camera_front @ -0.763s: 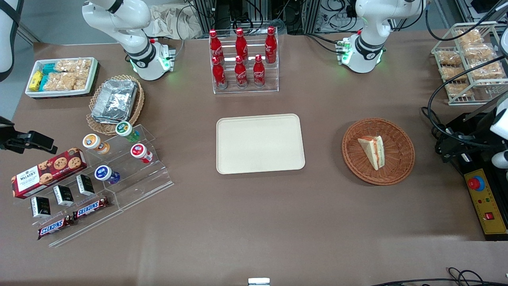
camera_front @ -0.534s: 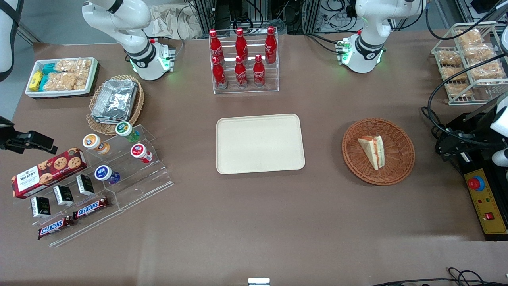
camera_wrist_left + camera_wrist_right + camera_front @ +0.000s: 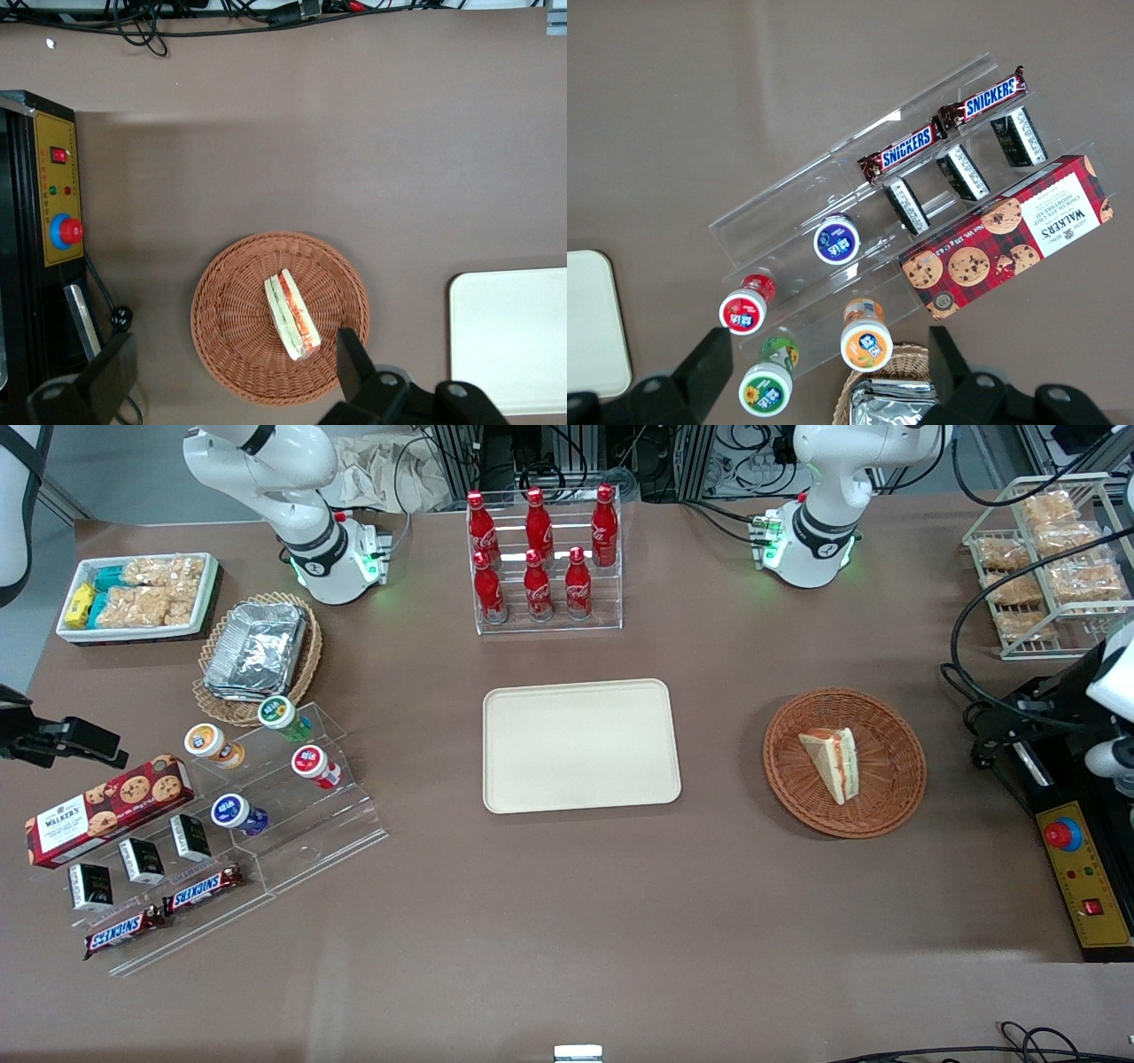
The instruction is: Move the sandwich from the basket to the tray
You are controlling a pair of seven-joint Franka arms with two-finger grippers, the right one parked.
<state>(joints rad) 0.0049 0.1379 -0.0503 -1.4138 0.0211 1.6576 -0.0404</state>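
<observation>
The sandwich [image 3: 833,762], a white-bread wedge with orange and green filling, lies in the round reddish-brown wicker basket [image 3: 895,797]. The cream tray [image 3: 580,744] sits mid-table, toward the parked arm's end from the basket, with nothing on it. My left gripper [image 3: 1010,731] hovers at the working arm's end of the table, beside the basket and apart from it. In the left wrist view, the gripper [image 3: 230,367] is open high above the table, its dark fingers [image 3: 350,359] spread wide with nothing between them. Below it are the basket [image 3: 230,292] and the sandwich [image 3: 292,316], with a corner of the tray [image 3: 509,341] showing.
A black and yellow control box with a red button [image 3: 1063,834] lies beside the basket. A wire rack of snack packets [image 3: 1050,558] stands farther from the camera. A rack of red bottles [image 3: 542,558] stands farther back than the tray. Snack displays [image 3: 221,815] fill the parked arm's end.
My left gripper and wrist have shifted slightly, away from the front camera. The sandwich, basket and tray have not moved.
</observation>
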